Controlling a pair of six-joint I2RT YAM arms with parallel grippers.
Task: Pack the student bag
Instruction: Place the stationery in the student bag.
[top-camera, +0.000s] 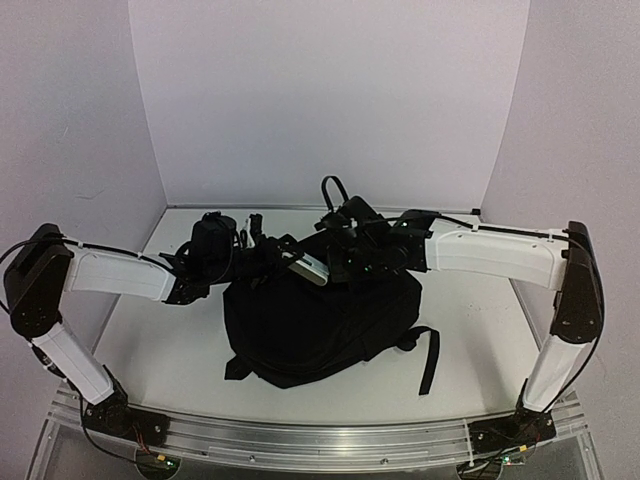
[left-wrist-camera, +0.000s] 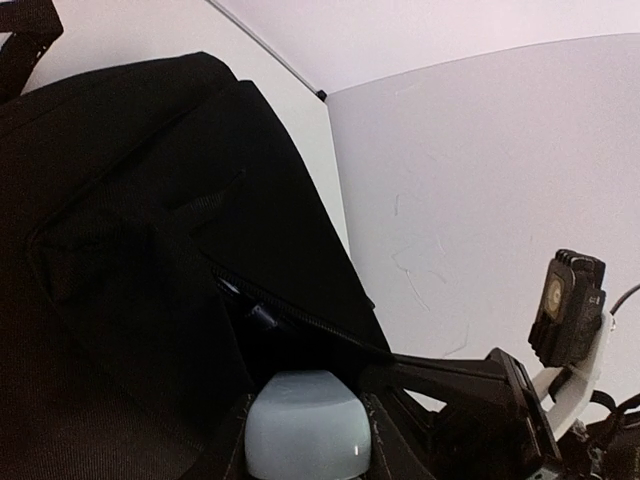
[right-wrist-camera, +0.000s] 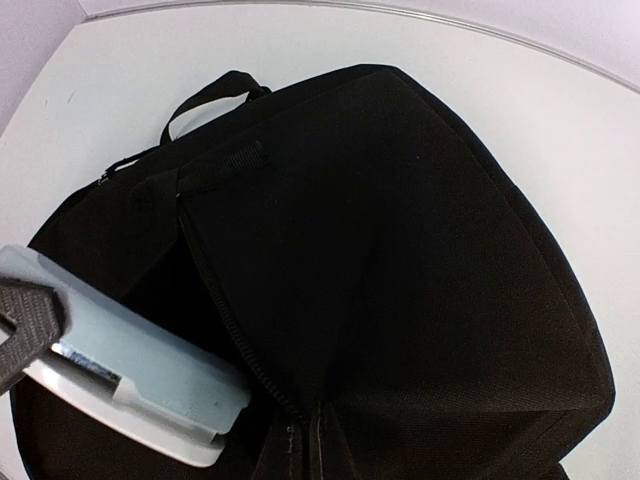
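The white worktop (top-camera: 180, 350) carries 1 big thing: the student bag (top-camera: 310, 330), a black fabric backpack lying flat at the middle of the worktop, well apart from both side edges. Its top end points toward the far edge, and 1 shoulder strap (top-camera: 430, 360) trails off its right side toward the near right corner. A carry handle (right-wrist-camera: 205, 95) loops up from the top end.

Both arms reach in over that top end from opposite sides, and their wrists almost meet above the bag.

The left gripper (left-wrist-camera: 305, 445) has its fingers part-way apart and clamped on a pale grey-blue box (right-wrist-camera: 130, 370) with rounded corners (a thin silvery seam runs along its side). The box is gripped at 1 end, tilted, and held just above the black fabric near the bag's top.

The right gripper (top-camera: 340, 260) is fully closed, right at the bag's upper edge beside the box. Its fingertips are lost against the black cloth, so I cannot tell whether it pinches any fabric.

A zipper (right-wrist-camera: 240, 350) runs across the bag's face just beside the box. In the left wrist view, a dark gap shows under the flap along its teeth.
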